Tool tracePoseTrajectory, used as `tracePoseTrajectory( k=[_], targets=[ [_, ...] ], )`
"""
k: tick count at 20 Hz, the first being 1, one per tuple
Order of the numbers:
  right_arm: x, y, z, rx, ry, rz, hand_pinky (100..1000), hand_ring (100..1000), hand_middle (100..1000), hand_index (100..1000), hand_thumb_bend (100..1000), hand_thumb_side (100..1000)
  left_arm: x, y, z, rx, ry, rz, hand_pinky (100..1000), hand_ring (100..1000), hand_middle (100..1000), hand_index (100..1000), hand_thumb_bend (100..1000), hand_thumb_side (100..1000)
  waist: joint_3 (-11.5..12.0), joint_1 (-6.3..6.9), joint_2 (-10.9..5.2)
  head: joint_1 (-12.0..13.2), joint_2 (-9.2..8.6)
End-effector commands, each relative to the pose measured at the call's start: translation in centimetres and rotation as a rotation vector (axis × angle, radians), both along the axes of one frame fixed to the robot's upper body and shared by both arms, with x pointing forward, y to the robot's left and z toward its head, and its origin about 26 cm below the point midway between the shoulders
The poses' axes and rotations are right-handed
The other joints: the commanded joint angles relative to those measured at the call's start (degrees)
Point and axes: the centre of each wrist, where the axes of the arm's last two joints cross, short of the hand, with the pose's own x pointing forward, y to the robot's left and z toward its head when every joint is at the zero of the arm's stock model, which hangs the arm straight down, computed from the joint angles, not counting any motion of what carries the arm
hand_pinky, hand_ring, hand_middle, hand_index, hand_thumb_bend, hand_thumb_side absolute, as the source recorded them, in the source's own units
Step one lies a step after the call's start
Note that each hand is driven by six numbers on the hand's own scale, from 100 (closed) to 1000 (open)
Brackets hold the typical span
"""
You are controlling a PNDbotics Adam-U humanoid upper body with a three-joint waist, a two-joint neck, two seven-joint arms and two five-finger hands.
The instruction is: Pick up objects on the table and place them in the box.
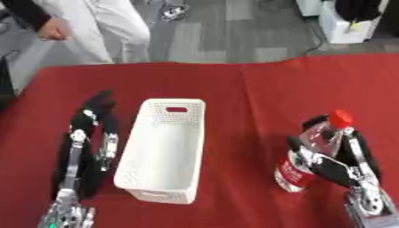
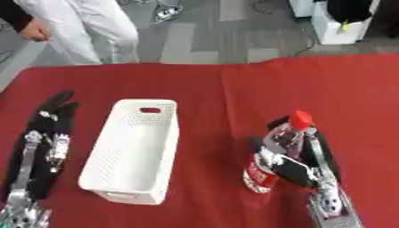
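A clear plastic bottle (image 1: 305,159) with a red cap and a red label stands on the red tablecloth at the right. My right hand (image 1: 343,162) comes up from the lower right corner and its fingers and thumb are curled round the bottle's body. The white perforated box (image 1: 161,149) lies in the middle, to the left of the bottle, and holds nothing that I can see. My left hand (image 1: 87,138) is held above the cloth left of the box, fingers straight and pointing away from me.
The red tablecloth (image 1: 257,93) covers the whole table, with bare cloth between box and bottle and behind both. Beyond the far edge lies grey floor, where a person in white stands at the upper left.
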Motion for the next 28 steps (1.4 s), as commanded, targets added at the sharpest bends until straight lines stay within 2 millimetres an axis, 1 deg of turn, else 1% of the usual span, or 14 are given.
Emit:
tracePoseTrajectory(
  k=[1, 5, 7, 9, 13, 16, 18, 19, 20, 24, 28],
  targets=[
    [0.1, 0.6, 1.4, -0.014, -0.073, -0.017, 100, 100, 234, 404, 469, 100, -0.1, -0.2, 0.9, 0.001, -0.029, -0.015, 840, 853, 860, 934, 100, 890, 0.31, 0.03, -0.67, -1.09, -0.99],
    [0.2, 0.9, 1.4, -0.066, -0.085, -0.016, 100, 100, 245, 413, 453, 100, -0.1, -0.2, 0.8, 0.004, -0.024, -0.018, 841, 853, 860, 935, 100, 892, 0.45, -0.20, -0.77, -1.16, -0.73],
    [0.5, 0.9, 2.0, -0.085, -0.083, 0.014, 100, 100, 260, 421, 449, 100, -0.1, -0.2, 0.7, 0.007, -0.017, -0.020, 842, 853, 860, 935, 100, 892, 0.56, -0.51, -1.16, -1.03, -0.48],
    [0.8, 1.0, 3.1, -0.099, -0.076, 0.059, 100, 100, 263, 419, 444, 116, -0.2, -0.1, 0.5, 0.012, -0.006, -0.021, 843, 853, 860, 935, 100, 892, 0.74, -0.97, -1.83, -0.74, -0.15],
    [1.5, 1.7, 6.1, -0.134, -0.101, 0.159, 100, 100, 265, 417, 441, 126, -0.3, 0.1, -0.1, 0.021, 0.018, -0.025, 844, 853, 860, 936, 100, 893, 1.19, -2.20, -3.40, 0.15, 0.37],
    [2.1, 2.8, 8.0, -0.176, -0.141, 0.222, 100, 100, 267, 415, 439, 131, -0.4, 0.3, -0.3, 0.030, 0.031, -0.030, 845, 854, 860, 936, 100, 893, 1.50, -3.22, -4.35, 1.04, 0.47],
    [2.6, 3.7, 8.8, -0.202, -0.157, 0.248, 100, 100, 268, 415, 435, 131, -0.4, 0.3, -0.4, 0.036, 0.037, -0.034, 845, 854, 860, 936, 100, 893, 1.79, -3.85, -4.79, 1.56, 0.40],
    [2.8, 4.0, 8.9, -0.212, -0.162, 0.255, 100, 100, 268, 415, 456, 128, -0.3, 0.3, -0.5, 0.038, 0.039, -0.036, 846, 854, 860, 936, 100, 893, 1.93, -4.07, -4.93, 1.72, 0.35],
    [3.1, 4.4, 9.1, -0.225, -0.167, 0.265, 100, 100, 270, 416, 432, 135, -0.3, 0.4, -0.5, 0.041, 0.042, -0.038, 846, 854, 860, 936, 100, 894, 2.21, -4.39, -5.12, 1.92, 0.29],
    [3.9, 5.9, 9.5, -0.270, -0.185, 0.293, 100, 100, 273, 416, 421, 143, -0.3, 0.3, -0.6, 0.048, 0.051, -0.052, 848, 855, 861, 937, 100, 896, 3.41, -5.21, -5.46, 2.46, 0.03],
    [4.6, 7.4, 10.0, -0.313, -0.213, 0.310, 100, 100, 276, 415, 413, 155, -0.2, 0.2, -0.6, 0.053, 0.051, -0.066, 848, 855, 861, 938, 100, 896, 5.15, -5.63, -5.54, 2.63, -0.22]
  ],
)
